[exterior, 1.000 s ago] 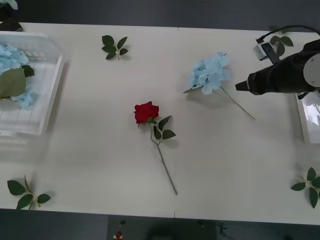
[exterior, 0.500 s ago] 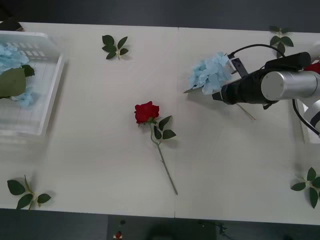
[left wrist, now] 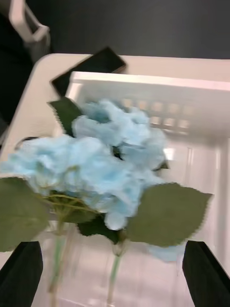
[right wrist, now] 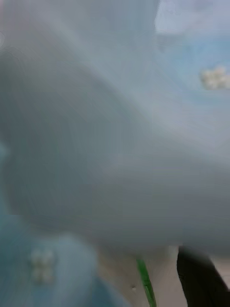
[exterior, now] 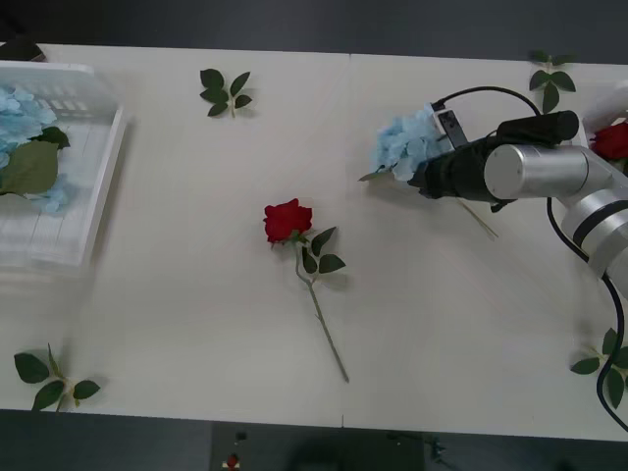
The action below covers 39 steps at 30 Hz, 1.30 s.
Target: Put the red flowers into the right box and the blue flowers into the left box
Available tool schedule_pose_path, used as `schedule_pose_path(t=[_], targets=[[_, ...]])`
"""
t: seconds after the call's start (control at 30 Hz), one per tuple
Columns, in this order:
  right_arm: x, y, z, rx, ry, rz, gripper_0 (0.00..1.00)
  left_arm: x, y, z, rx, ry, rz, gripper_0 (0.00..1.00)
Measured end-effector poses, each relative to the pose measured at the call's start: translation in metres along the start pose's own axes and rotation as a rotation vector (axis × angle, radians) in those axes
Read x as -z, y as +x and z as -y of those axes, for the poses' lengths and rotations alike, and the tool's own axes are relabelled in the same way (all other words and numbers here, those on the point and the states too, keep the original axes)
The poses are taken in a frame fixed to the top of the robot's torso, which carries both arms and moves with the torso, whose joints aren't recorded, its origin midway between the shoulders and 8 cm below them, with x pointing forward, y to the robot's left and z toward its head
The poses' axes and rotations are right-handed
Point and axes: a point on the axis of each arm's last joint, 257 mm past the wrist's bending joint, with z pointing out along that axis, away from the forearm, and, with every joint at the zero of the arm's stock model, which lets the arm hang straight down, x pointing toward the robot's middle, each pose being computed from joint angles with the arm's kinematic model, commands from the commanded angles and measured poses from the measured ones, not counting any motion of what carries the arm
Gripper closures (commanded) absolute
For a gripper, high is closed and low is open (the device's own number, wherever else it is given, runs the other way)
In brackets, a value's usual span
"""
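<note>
Right gripper [exterior: 424,179] has swung in from the table's right edge, now touching the loose blue flower [exterior: 404,143] at mid-right; its fingers are open, can't tell whether they're closing. Stem runs from bloom back under the arm. Right arm nearest.

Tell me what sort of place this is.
Probably a robot lab or test bench, not a florist's: a plain white table with artificial flowers spread out, a slotted white plastic tray holding pale blue hydrangea clusters, dark floor around.

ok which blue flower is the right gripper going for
The lone blue flower lying on the table, right beside the right gripper; the other blue flowers already lie in the left box.
</note>
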Motion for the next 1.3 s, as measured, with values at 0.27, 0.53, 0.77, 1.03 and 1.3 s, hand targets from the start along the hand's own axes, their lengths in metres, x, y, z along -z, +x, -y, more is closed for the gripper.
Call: schedule_pose_path(t=[0.27, 0.53, 0.77, 1.03, 1.3], targets=[[0.0, 0.001, 0.001, 0.001, 0.003, -0.002, 1.0, 0.019, 0.023, 0.148, -0.169, 0.314, -0.064, 0.16], [0.0, 0.0, -0.002, -0.016, -0.009, 0.002, 1.0, 0.019, 0.075, 0.289, -0.143, 0.592, -0.108, 0.15], [0.015, -0.012, -0.029, -0.188, -0.157, 0.0, 1.0, 0.018, 0.121, 0.371, -0.178, 0.65, -0.134, 0.15], [0.088, -0.083, -0.039, -0.25, -0.35, 0.119, 1.0, 0.005, 0.174, 0.432, -0.289, 0.626, -0.146, 0.15], [0.159, -0.116, -0.052, -0.176, -0.524, 0.326, 1.0, 0.01, 0.169, 0.435, -0.287, 0.64, -0.13, 0.16]])
